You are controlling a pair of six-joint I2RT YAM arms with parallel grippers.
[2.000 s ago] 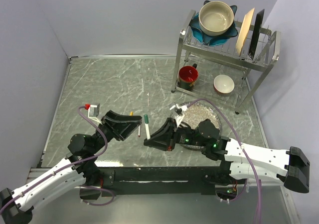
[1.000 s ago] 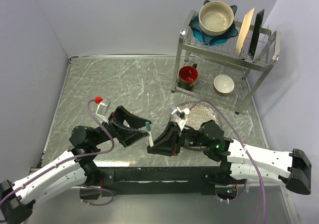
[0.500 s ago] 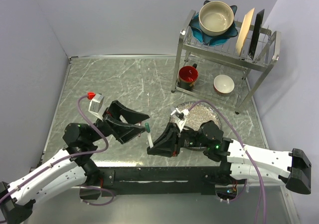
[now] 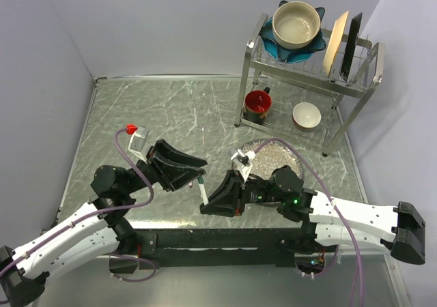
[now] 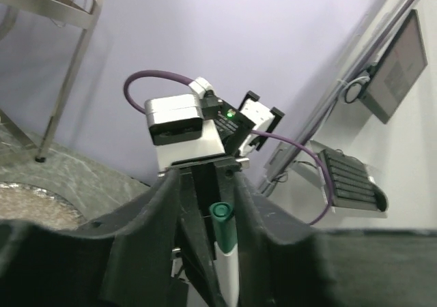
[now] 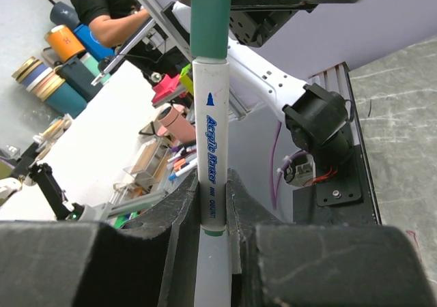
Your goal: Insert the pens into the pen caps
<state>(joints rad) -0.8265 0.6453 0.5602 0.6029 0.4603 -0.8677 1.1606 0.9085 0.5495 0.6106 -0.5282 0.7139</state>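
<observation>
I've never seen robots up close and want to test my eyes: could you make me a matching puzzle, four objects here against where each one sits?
Things:
1. green-capped pen
2. red mug
3. cream bowl
4. silvery round dish

Places:
A. on the blue dish atop the rack
B. on the table, beside the rack
C. clamped in the right gripper
D. lower shelf of the rack

Pairs: 1-C, 2-D, 3-A, 4-B
</observation>
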